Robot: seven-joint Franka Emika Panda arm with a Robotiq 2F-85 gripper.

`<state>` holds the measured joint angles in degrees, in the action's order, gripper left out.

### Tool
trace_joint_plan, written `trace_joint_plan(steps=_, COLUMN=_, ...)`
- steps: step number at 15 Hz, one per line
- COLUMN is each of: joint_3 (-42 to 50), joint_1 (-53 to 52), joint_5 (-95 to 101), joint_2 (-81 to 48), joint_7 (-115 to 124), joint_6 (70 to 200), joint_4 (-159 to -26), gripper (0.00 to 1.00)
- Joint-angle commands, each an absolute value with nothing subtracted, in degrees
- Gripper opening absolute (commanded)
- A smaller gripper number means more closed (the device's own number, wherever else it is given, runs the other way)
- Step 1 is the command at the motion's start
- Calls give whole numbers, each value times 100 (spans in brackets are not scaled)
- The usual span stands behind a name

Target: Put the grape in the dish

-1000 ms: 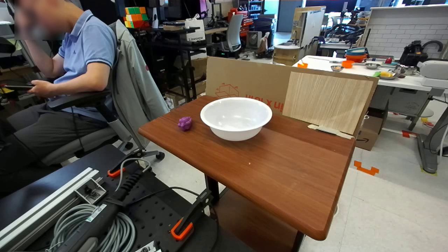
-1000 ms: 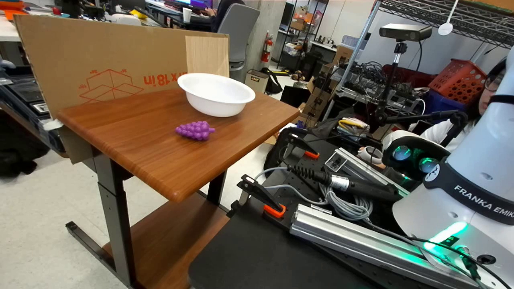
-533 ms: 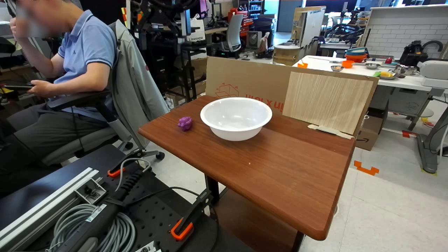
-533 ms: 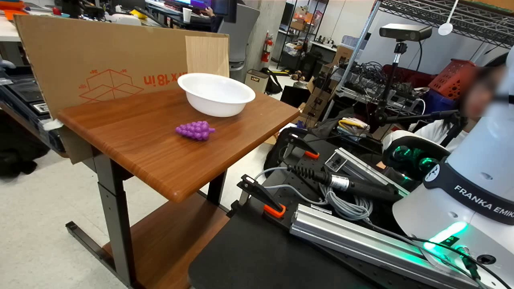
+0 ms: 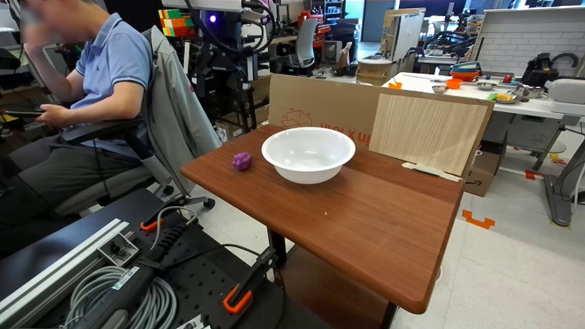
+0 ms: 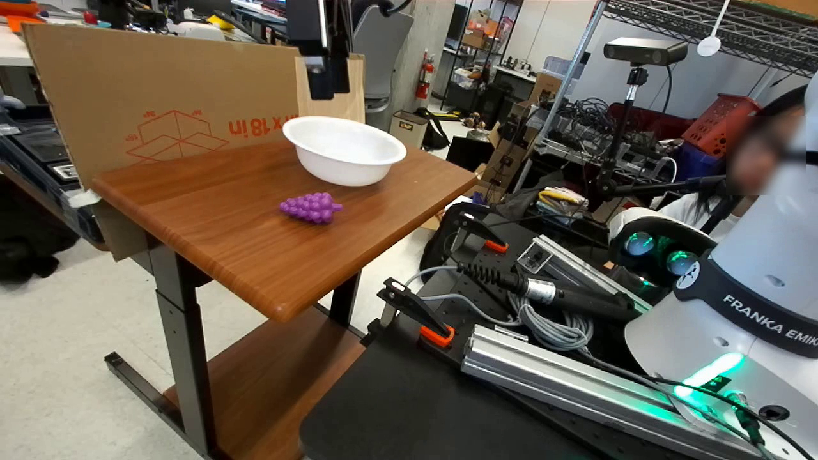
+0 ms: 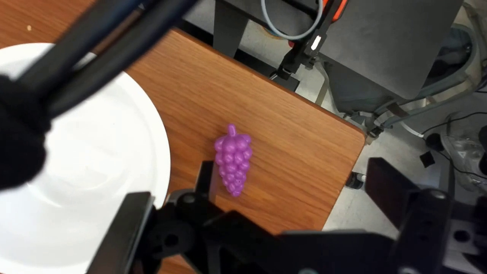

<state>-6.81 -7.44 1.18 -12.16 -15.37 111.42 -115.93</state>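
The grape, a purple toy bunch, lies on the brown table beside the bowl; it shows in both exterior views (image 5: pixel 241 161) (image 6: pixel 311 208) and in the wrist view (image 7: pixel 233 161). The dish, a wide white bowl, stands upright on the table in both exterior views (image 5: pixel 308 155) (image 6: pixel 345 156); its inside shows at the left of the wrist view (image 7: pixel 102 152). My gripper (image 7: pixel 295 179) is open with nothing between its fingers. One fingertip appears just left of the grape in the wrist view. In an exterior view the gripper (image 6: pixel 329 83) hangs well above the table, near the bowl.
A cardboard sheet (image 5: pixel 324 100) stands along the table's far edge, with a wood-grain board (image 5: pixel 427 135) against it. The table (image 5: pixel 356 224) ends close to the grape. A black bench (image 6: pixel 409 396) with clamps, cable and an aluminium profile stands beside it. A person sits nearby.
My gripper and arm have come into view from above and moved down over the table area. The grape and the bowl have not moved.
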Motion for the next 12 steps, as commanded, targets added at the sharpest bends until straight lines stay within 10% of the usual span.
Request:
trace_joint_plan(steps=1, joint_3=-695, joint_1=-833, joint_5=551, joint_2=-1761, joint_7=-1182, joint_6=11046, joint_4=-11230, gripper=100)
trace_joint_plan(steps=12, joint_3=-684, joint_1=-796, joint_5=754, joint_2=-1684, joint_7=-808, joint_6=11955, joint_4=-11701, gripper=100)
